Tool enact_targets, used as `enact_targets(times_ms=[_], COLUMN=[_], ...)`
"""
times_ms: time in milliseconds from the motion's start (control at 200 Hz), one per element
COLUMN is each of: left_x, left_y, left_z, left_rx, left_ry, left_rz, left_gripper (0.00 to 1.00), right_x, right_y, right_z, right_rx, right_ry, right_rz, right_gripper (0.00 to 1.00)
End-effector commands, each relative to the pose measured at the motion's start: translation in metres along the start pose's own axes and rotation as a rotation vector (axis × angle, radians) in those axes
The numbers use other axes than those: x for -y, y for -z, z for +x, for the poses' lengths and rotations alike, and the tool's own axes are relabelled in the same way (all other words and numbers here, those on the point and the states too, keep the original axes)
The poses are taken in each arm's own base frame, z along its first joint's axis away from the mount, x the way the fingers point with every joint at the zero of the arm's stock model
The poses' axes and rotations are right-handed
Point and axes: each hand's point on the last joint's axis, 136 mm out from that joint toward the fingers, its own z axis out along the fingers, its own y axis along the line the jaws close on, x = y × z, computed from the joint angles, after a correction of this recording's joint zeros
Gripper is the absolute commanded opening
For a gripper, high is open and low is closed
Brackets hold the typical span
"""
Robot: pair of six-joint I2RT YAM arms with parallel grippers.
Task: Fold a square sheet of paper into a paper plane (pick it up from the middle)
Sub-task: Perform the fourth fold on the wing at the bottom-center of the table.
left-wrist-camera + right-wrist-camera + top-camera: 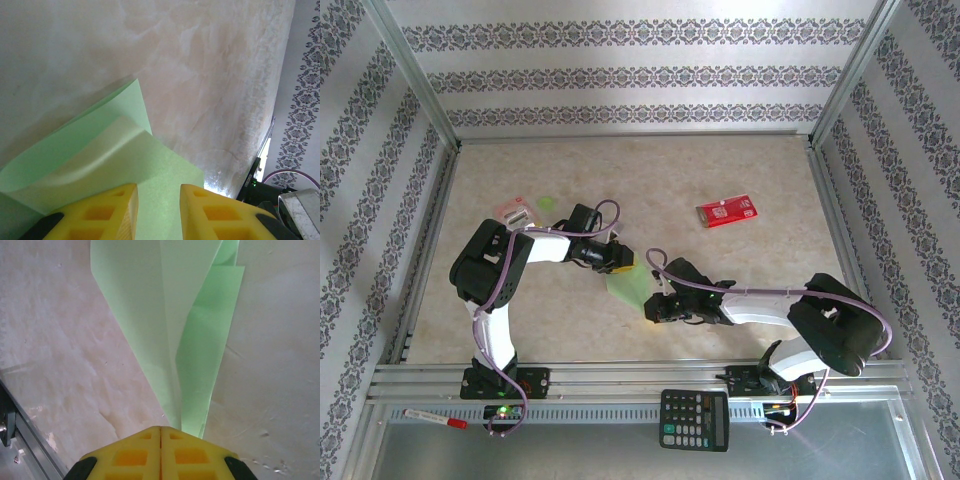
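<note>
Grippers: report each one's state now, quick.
Left gripper: jaws open, over the square sheet of paper, not gripping it.
Right gripper: jaws shut on the sheet's narrow end.

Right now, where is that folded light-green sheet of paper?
In the top view the light-green paper sheet is near the middle of the beige table, down-left of the red printed packet; the right arm's yellow fingers pinch its narrow end.
</note>
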Motion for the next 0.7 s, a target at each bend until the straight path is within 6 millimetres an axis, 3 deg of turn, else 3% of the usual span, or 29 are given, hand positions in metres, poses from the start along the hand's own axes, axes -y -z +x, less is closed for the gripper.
enact_targets(times_ms=[0,694], left_x=[-0.055,-0.055], left_y=[-0.004,-0.004], left_z=[0.018,0.018], left_rx=[-0.032,-0.033], left_ry=[0.09,0.09], left_rz=[-0.177,-0.176], left_gripper=[0.29,0.29], right_x=[-0.009,0.038], right_y=[0.001,-0.011], right_z=[-0.003,0.019], right_rx=[0.002,-0.049], right_ry=[0.006,-0.057], right_rz=[-0.005,0.092], right_gripper=[0.07,0.04])
